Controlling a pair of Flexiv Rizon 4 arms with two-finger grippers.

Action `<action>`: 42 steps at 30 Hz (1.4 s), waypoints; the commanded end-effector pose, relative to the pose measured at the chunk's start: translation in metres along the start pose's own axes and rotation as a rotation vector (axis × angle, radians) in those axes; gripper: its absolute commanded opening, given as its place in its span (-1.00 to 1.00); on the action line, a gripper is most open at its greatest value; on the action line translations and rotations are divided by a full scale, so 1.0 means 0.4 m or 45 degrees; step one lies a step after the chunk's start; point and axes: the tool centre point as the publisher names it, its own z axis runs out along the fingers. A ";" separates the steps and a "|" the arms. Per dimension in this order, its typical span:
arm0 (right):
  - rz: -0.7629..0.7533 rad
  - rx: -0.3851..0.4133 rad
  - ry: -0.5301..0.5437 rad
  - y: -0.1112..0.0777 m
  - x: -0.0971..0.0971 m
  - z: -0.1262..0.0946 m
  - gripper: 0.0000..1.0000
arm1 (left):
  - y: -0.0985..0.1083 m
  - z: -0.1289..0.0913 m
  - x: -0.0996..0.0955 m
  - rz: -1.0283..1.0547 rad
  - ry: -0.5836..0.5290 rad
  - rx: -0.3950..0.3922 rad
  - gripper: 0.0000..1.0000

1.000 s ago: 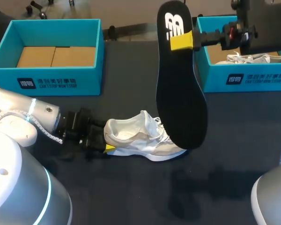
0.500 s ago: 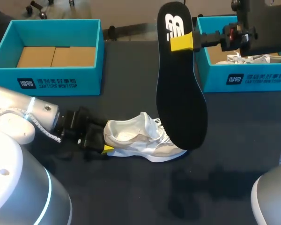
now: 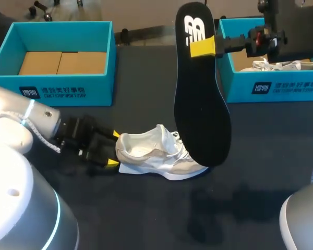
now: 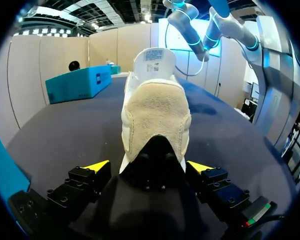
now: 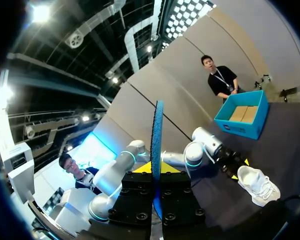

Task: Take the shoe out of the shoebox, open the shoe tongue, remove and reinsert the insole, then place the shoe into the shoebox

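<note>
A white shoe (image 3: 159, 153) lies on its sole on the black table, toe to the right. My left gripper (image 3: 113, 148) sits at its heel, open, with a yellow tip on either side and a gap to each. In the left wrist view the suede heel (image 4: 156, 110) stands between the spread fingertips (image 4: 97, 166). My right gripper (image 3: 208, 46) is shut on a black insole (image 3: 201, 104), held upright high above the shoe. The right wrist view shows that insole (image 5: 157, 135) edge-on between its fingers, with the shoe (image 5: 259, 184) far below.
An open teal shoebox (image 3: 55, 86) with a cardboard bottom stands at the back left. A second teal box (image 3: 271, 86) at the back right holds another white shoe (image 3: 287, 64). Bare black tabletop lies in front of the shoe.
My left gripper has spread its fingers off the shoe's heel and drawn back slightly to the left. The right arm and the insole have not moved.
</note>
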 end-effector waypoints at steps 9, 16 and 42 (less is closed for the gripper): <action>0.003 0.002 -0.002 0.004 -0.001 0.008 -1.00 | -0.039 -0.091 -0.012 0.036 0.054 -0.286 1.00; 0.003 0.002 -0.002 0.004 -0.001 0.008 -1.00 | -0.055 -0.115 -0.011 0.087 0.062 -0.428 1.00; 0.003 0.002 -0.002 0.004 -0.001 0.008 -1.00 | -0.094 -0.123 -0.006 0.142 0.085 -0.609 1.00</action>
